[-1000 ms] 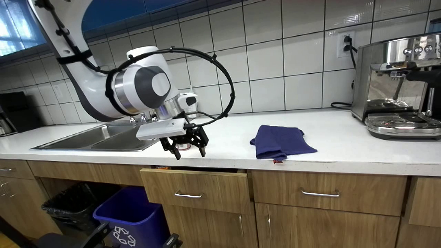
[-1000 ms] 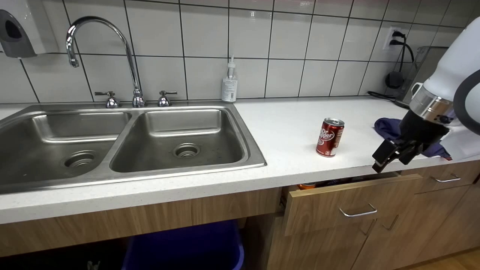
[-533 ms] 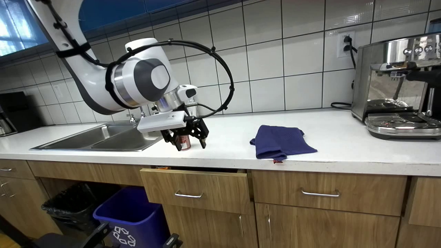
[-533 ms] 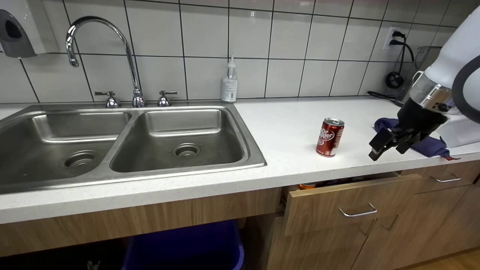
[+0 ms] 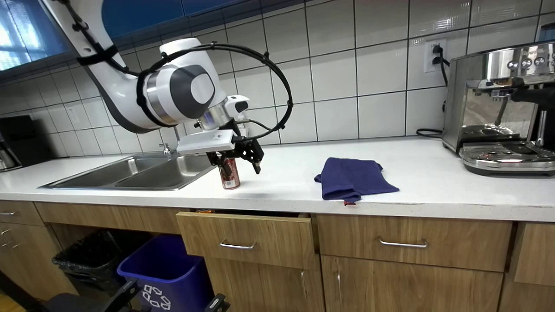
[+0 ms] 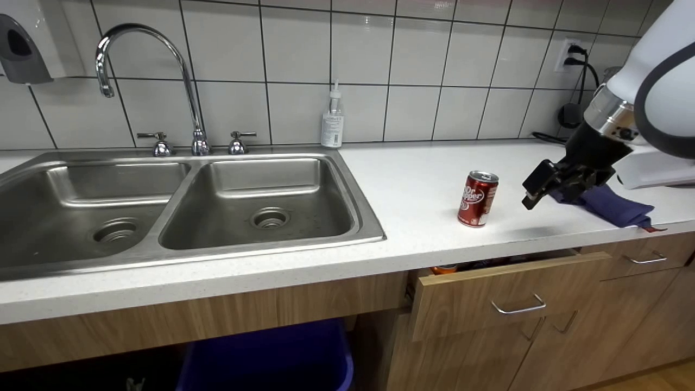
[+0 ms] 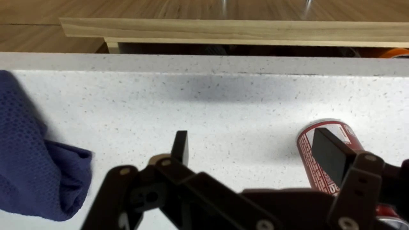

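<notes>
Red and upright, the Dr Pepper can (image 6: 478,199) stands ungrasped on the white counter (image 6: 423,184) near the gripper (image 7: 251,135), whose jaws spread wide around nothing, so no grip is yet made. Below the gripper, a wooden drawer (image 6: 461,304) is partly pulled out, its front jutting forward. On one side of the gripper lies a navy towel (image 5: 355,178); a sink (image 6: 369,228) sits past the can on the other.
</notes>
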